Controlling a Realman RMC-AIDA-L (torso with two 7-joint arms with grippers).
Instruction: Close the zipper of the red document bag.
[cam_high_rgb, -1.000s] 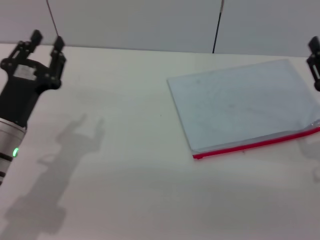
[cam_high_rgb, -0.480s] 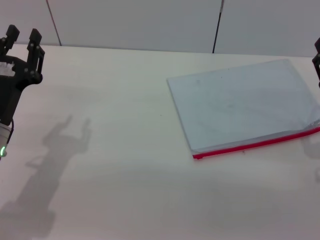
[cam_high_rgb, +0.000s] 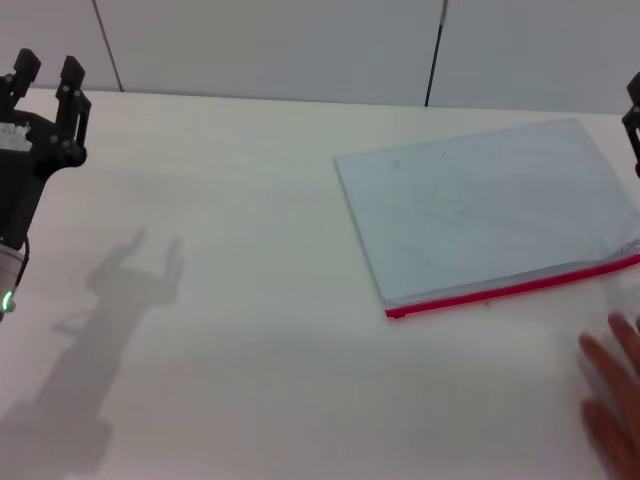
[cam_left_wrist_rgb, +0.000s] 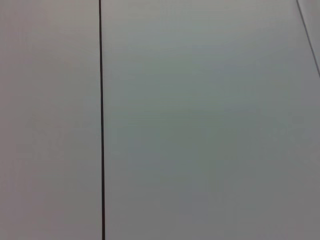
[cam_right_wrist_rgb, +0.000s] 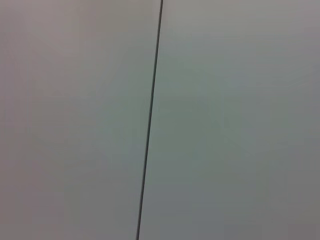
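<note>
We see the red document bag (cam_high_rgb: 485, 215) lying flat on the desk (cam_high_rgb: 250, 330), toward its right rear part, the zipper (cam_high_rgb: 510, 288) along the bag's near long edge. Our left tool (cam_high_rgb: 45, 72) hangs over the desk's far left corner, our right tool (cam_high_rgb: 634, 115) at the right edge behind the bag. A person's hand (cam_high_rgb: 615, 400) rests near the front right corner.

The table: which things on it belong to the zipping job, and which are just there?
Job:
bag
zipper along its near edge
left gripper, raised at the far left
right gripper, at the far right edge

Just there:
a person's hand, near right corner
table
</note>
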